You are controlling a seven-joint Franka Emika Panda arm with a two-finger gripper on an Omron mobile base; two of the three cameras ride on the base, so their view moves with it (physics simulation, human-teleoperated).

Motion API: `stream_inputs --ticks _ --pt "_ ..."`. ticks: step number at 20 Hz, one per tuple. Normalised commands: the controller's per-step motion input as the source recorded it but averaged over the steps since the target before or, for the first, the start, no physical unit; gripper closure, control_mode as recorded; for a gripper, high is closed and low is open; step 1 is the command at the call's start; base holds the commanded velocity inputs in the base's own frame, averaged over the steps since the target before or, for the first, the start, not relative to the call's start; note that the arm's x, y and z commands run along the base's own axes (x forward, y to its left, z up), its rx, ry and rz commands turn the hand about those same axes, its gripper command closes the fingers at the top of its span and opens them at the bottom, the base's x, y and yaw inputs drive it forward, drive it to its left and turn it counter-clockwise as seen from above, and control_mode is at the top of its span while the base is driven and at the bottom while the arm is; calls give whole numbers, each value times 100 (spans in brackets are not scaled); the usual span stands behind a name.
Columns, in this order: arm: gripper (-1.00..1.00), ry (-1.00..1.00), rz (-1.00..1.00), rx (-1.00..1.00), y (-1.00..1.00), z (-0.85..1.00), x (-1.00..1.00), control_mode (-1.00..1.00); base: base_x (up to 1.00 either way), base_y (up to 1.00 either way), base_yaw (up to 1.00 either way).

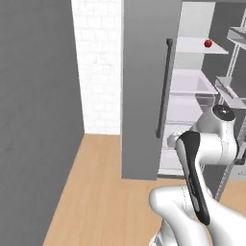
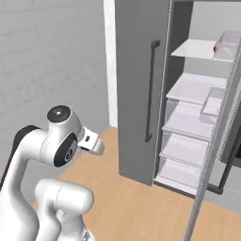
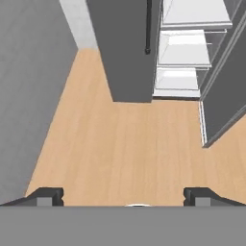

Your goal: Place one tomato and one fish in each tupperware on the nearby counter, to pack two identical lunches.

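Note:
A small red tomato [image 1: 208,43] sits on an upper white shelf of the open fridge [image 1: 192,91]. In the right base view the tomato [image 2: 216,47] peeks out red beside a clear bin on that shelf. My gripper [image 3: 123,197] is open and holds nothing. Its two dark fingertips [image 3: 45,196] stand wide apart over the wooden floor, well short of the fridge. The fish, the tupperware and the counter are out of view.
A tall grey door panel [image 1: 144,86] with a dark vertical handle [image 1: 164,86] stands left of the shelves. The swung-open fridge door [image 3: 221,96] juts out at the right. A grey wall [image 1: 33,120] runs along the left, with light wooden floor [image 3: 125,144] between.

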Motion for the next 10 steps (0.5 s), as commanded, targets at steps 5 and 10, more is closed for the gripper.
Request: stream_inputs --ticks 5,10 --pt "-100 0 0 0 0 0 0 100 92 23 -70" --pt "-100 0 0 0 0 0 0 100 97 -13 -38"
